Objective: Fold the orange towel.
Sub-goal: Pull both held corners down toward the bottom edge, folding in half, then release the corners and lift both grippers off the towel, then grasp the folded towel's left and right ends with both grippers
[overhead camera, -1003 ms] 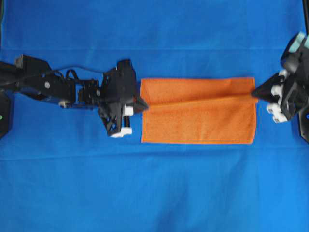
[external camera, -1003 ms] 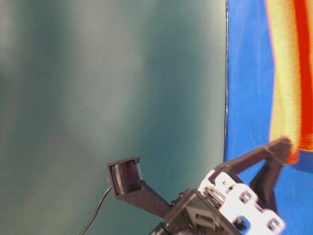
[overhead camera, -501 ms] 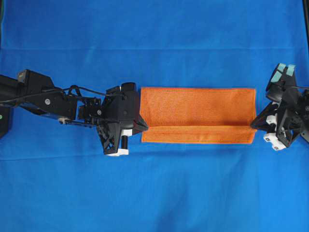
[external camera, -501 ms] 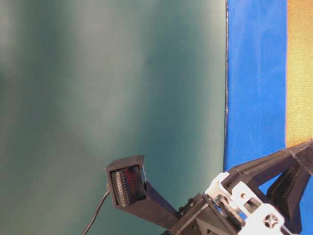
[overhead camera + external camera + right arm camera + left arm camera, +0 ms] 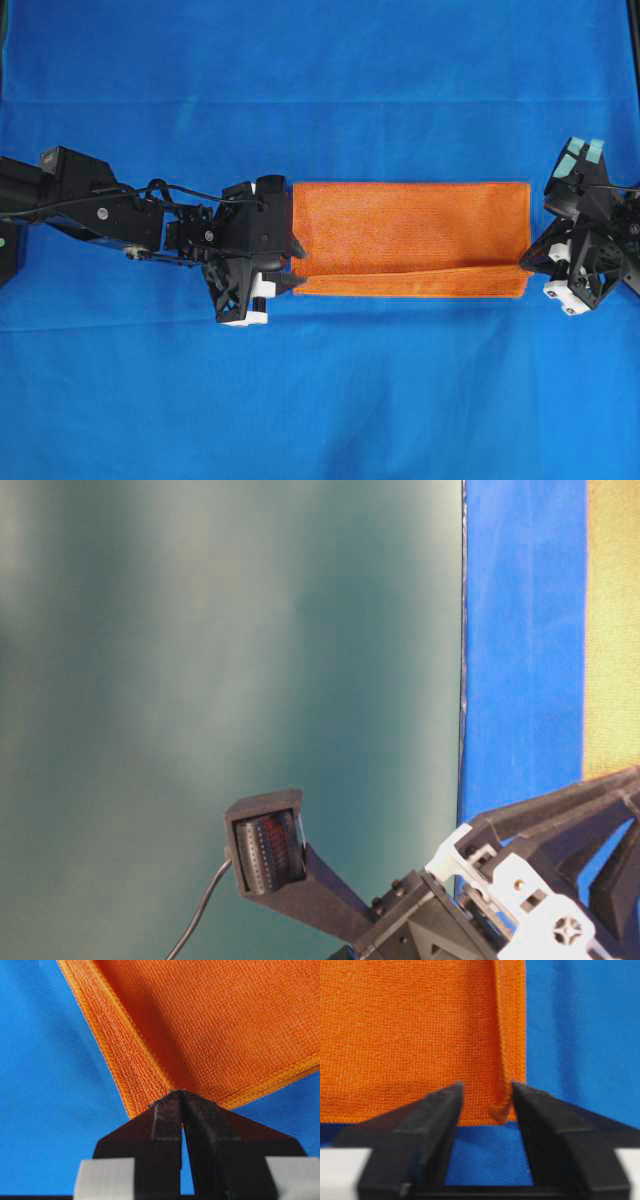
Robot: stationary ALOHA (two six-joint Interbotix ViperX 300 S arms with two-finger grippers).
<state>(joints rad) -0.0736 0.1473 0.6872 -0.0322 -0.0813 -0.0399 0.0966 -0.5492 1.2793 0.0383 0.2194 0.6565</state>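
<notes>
The orange towel (image 5: 410, 238) is seen lying flat on the blue-covered tabletop (image 5: 320, 400), stretched as a long rectangle between the two arms. It is doubled over, and along its lower long side in the overhead view a narrow strip is left showing beneath the folded layer's edge.

At the towel's left end, the left claw (image 5: 292, 266) is found parted. In the left wrist view (image 5: 485, 1102) the two black fingers (image 5: 437, 1110) are set apart, and a curled corner of the hem is seen standing loose in the gap between them, gripped by neither.

At the towel's right end, the right claw (image 5: 527, 261) is shown clenched. In the right wrist view (image 5: 181, 1097) its fingertips (image 5: 167, 1105) are pressed together right at the towel's corner, and the hem is pinched there.

From table level, only a pale orange band of the towel (image 5: 612, 620) is caught at the frame's right edge, with blue cloth beside it and a claw's dark fingers low in the corner. Which claw that is cannot be told from this view alone.
</notes>
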